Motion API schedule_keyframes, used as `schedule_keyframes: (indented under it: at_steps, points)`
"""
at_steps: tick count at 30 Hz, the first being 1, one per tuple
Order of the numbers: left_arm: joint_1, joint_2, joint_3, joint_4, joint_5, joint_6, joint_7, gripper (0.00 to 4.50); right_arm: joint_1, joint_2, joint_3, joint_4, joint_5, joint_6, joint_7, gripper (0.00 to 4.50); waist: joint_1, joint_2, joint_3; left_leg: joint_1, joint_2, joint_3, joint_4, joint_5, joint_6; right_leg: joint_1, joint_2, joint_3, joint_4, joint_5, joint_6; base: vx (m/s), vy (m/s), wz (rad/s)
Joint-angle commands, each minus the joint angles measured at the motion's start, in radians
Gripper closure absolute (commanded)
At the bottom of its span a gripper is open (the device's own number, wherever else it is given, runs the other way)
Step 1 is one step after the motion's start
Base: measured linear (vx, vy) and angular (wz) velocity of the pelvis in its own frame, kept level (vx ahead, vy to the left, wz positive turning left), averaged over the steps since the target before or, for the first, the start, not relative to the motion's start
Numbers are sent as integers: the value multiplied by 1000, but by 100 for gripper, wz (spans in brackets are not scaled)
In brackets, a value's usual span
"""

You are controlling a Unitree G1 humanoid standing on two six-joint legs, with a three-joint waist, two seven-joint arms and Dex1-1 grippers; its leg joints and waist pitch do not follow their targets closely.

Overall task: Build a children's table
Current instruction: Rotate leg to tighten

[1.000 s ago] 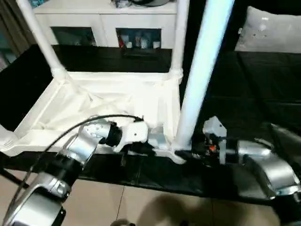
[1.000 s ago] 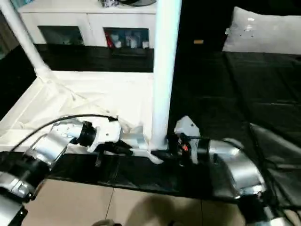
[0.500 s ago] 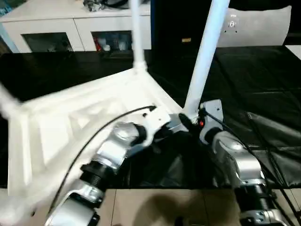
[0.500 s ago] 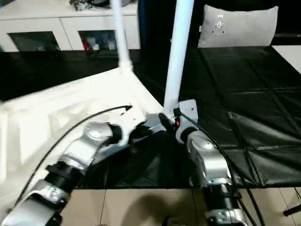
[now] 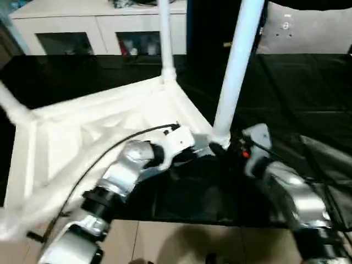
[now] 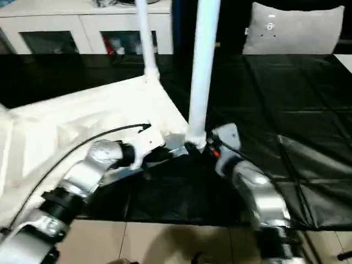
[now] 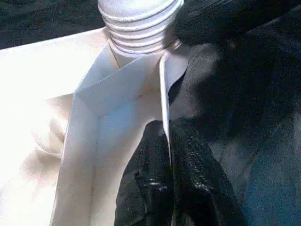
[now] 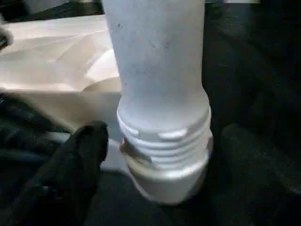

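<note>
Children's table [image 5: 93,132], upside down on the black-covered bench [image 5: 308,93], lies with its ribbed white underside facing up and its near corner set back from the bench's front edge. A long white leg [image 5: 236,66] stands upright in that near corner socket, its threaded base visible in the right wrist view. A second leg [image 5: 166,41] rises from the far corner, and a third leg [image 5: 14,104] leans out at the far left.

The robot's left hand [image 7: 167,155] is closed on the thin side wall of the tabletop just beside the near corner, one black finger on each face of the wall. The right hand [image 8: 157,146] sits at the base of the near leg, its fingers spread wide on either side of the threaded collar without clamping it.

Behind the bench stands a white glass-doored cabinet [image 5: 104,27], with a grey cushion [image 5: 308,33] further to the right.
</note>
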Motion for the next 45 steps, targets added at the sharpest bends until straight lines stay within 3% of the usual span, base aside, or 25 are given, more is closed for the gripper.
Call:
schedule_keyframes:
  at_steps: [1,3,6,11,17,18,21,23,32,33,39,42,45]
  points:
    - [-11,37,-24,2,-21,-90,-105,450,5,-69,7,-40,30,-27,121,3,6,-15,-73,-3,46,-11,-65,-130,141,70,-64,50,-64,-309,-169,0,0,0]
    - [-10,63,-38,9,-34,-122,-169,450,3,-112,15,-41,37,-40,193,3,13,-17,-73,-2,46,-10,-65,-140,141,70,-65,53,-65,-330,-159,0,0,0]
    - [-18,103,-61,30,-45,-177,-267,450,-8,-180,44,-55,55,-49,317,3,22,-16,-75,0,48,-8,-63,-126,146,67,-64,54,-59,-296,-173,0,0,0]
    - [-43,153,-102,84,-48,-277,-413,450,-33,-256,132,-76,58,-56,507,3,39,-20,-77,2,54,-7,-64,-123,141,66,-66,55,-58,-315,-174,0,0,0]
    - [-77,159,-120,120,-54,-327,-476,450,-55,-270,192,-58,35,-85,587,3,58,-22,-80,3,57,-5,-63,-110,133,64,-68,58,-51,-302,-181,0,0,0]
    - [-82,158,-122,128,-55,-341,-490,450,-62,-269,199,-49,31,-88,598,31,60,-23,-81,3,56,-5,-63,-110,132,64,-69,58,-52,-305,-179,0,0,0]
    - [-93,153,-124,138,-55,-358,-507,450,-78,-267,212,-27,24,-85,613,39,69,-25,-83,4,57,-4,-62,-99,129,63,-70,59,-50,-304,-178,0,0,0]
    - [-100,149,-125,153,-56,-372,-513,450,-83,-269,217,-21,25,-80,620,76,73,-27,-84,4,56,-3,-61,-93,124,64,-69,59,-49,-302,-178,0,0,0]
    - [-104,145,-125,183,-55,-401,-520,450,-82,-278,227,-14,35,-75,650,135,75,-27,-83,3,57,-4,-62,-113,113,63,-69,59,-50,-331,-170,0,0,0]
    - [-105,145,-124,188,-55,-405,-521,450,-82,-277,228,-11,34,-77,651,162,76,-28,-83,3,56,-3,-61,-113,112,64,-69,59,-50,-330,-171,0,0,0]
    - [-100,144,-112,192,-69,-389,-521,450,-64,-262,234,-27,48,-51,655,186,77,-29,-81,2,55,-4,-62,-126,103,64,-70,58,-52,-360,-160,0,0,0]
    - [-91,139,-99,173,-82,-352,-513,450,-47,-249,229,-47,72,2,640,189,78,-28,-82,2,55,-4,-62,-120,105,65,-69,59,-51,-351,-163,0,0,0]
    - [-52,111,-63,85,-111,-210,-436,450,7,-166,224,-82,56,112,467,189,77,-26,-77,0,59,-6,-66,-118,96,65,-70,61,-48,-343,-169,0,0,0]
